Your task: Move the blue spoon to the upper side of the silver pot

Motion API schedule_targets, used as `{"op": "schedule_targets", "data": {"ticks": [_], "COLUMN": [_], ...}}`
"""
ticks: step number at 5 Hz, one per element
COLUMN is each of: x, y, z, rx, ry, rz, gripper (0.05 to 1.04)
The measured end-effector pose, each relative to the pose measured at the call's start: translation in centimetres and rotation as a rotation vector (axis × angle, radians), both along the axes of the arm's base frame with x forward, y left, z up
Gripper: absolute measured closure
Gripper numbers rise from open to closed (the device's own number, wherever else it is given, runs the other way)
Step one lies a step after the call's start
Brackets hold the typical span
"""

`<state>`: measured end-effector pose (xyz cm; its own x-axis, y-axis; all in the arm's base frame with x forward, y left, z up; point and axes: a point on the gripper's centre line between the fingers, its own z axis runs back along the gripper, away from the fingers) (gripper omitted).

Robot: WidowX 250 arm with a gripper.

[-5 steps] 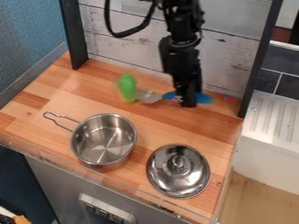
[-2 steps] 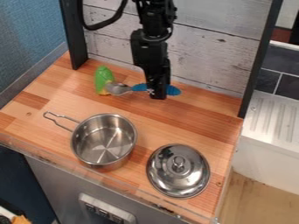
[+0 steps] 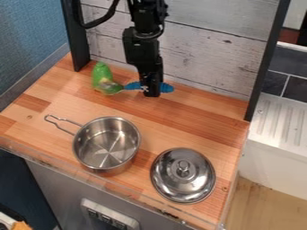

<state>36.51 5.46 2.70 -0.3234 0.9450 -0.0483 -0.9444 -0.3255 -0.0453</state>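
The blue-handled metal spoon is at the silver metal pot's one o'clock, near the wooden surface's back edge, its bowl overlapping a rounded green object. Wood stretches between spoon and pot. The upright black hand grips mid-handle.

We log the site as a kitchen mock-up, with the silver pot as reference. Under it we note a wooden counter; just beside it, to the right, a metal lid. Below the pot, a grey front panel bears a row of switches, appliance-like. Well to its right we record a white ribbed unit, resembling a sink drainboard, and dark wall tiles. Beyond the pot, a black robot arm before whitewashed planks suggests a robotics lab.
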Motion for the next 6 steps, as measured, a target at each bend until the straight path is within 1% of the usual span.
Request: {"op": "schedule_targets", "data": {"ticks": [1,2,4,5,6], "x": [0.9,1.5,1.7,0.2,-1.0], "y": [1.5,2.5,3.0,1.8,-1.1], "z": [0.4,0.3,0.4,0.2,0.2], "rx": [0.001,-0.007,-0.01,-0.014,-0.007], "ry": [-0.022,-0.017,-0.032,-0.023,-0.026], "rz": [0.043,0.068,0.08,0.043,-0.042], "gripper": [0.65,0.65,0.65,0.65,0.65]}}
